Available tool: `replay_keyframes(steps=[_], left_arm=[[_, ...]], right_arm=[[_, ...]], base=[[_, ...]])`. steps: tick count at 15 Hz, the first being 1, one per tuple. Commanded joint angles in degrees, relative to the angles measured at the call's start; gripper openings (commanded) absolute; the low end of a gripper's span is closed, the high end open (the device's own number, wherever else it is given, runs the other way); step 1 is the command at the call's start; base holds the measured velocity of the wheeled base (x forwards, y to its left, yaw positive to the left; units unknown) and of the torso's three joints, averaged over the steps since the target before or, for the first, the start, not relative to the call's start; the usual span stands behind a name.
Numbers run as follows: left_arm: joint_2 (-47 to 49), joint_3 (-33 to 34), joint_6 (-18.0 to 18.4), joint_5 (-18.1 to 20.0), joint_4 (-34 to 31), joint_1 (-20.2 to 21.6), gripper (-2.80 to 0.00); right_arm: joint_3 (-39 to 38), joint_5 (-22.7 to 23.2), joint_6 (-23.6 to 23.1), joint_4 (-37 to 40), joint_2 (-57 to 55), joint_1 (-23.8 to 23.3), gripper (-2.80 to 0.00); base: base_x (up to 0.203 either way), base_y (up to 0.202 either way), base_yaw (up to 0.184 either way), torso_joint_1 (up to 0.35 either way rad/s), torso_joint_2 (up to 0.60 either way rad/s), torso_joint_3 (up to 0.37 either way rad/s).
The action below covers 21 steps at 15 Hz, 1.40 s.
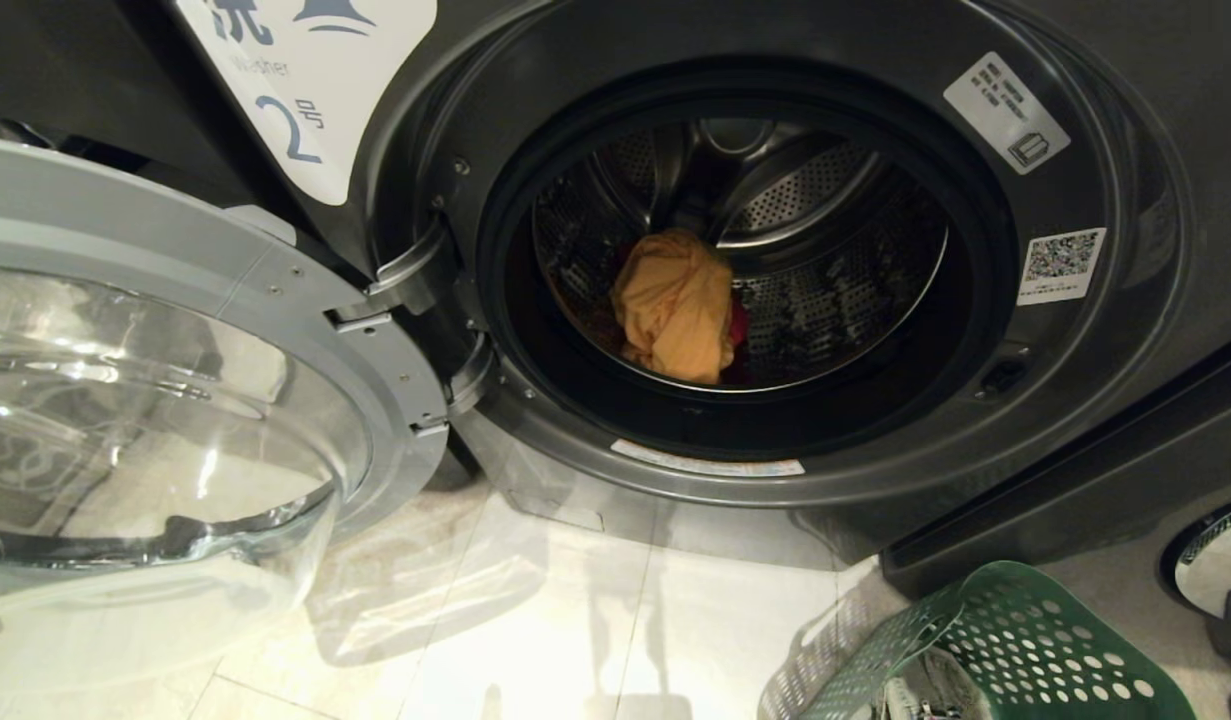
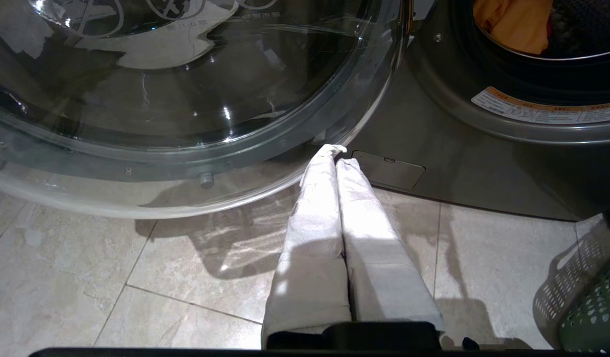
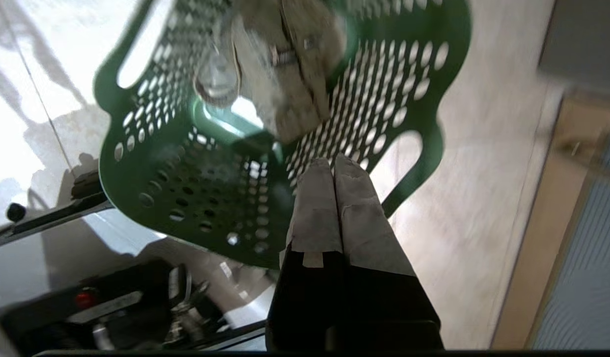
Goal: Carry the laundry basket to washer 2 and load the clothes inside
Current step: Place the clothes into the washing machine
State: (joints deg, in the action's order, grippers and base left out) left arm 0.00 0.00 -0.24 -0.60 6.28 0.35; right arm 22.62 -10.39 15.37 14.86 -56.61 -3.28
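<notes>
We see a pale, glossy tiled floor (image 1: pixel 535 620) with thin grout lines, bright with glare and crossed by soft shadows. At the far right edge, low down, part of a second round chrome-rimmed door (image 1: pixel 1215 560) shows on a neighbouring machine. In the right wrist view, a tan band like a wooden frame (image 3: pixel 547 218) stands beside a blue-grey ribbed panel (image 3: pixel 594 258); what these belong to we cannot tell.
</notes>
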Motion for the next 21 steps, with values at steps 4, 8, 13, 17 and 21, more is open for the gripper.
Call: replay_keyframes(steps=[4,8,13,17,21], left_arm=[[0.0,2.3,0.0,0.0,0.1,0.0,-2.8],[0.0,2.3,0.0,0.0,0.1,0.0,-2.8],[0.0,2.3,0.0,0.0,0.1,0.0,-2.8],[0.0,2.3,0.0,0.0,0.1,0.0,-2.8],[0.0,2.3,0.0,0.0,0.1,0.0,-2.8]], right_arm=[[-5.9,0.2,10.2,-7.1,-18.1,0.0,-2.8],[-12.9,1.9,11.9,-25.2,-33.8,0.0,-2.8],[-20.4,3.3,12.6,-50.4,-56.1,0.0,-2.8],[-19.3,7.7,12.6,-60.1,-68.9,-1.0,-2.8],[-9.5,11.6,12.4,-53.6,-71.0,-2.5,-2.8]], base=[[0.0,0.0,0.0,0.0,0.0,0.0],[0.0,0.0,0.0,0.0,0.0,0.0],[0.0,0.0,0.0,0.0,0.0,0.0],[0.0,0.0,0.0,0.0,0.0,0.0],[0.0,0.0,0.0,0.0,0.0,0.0]])
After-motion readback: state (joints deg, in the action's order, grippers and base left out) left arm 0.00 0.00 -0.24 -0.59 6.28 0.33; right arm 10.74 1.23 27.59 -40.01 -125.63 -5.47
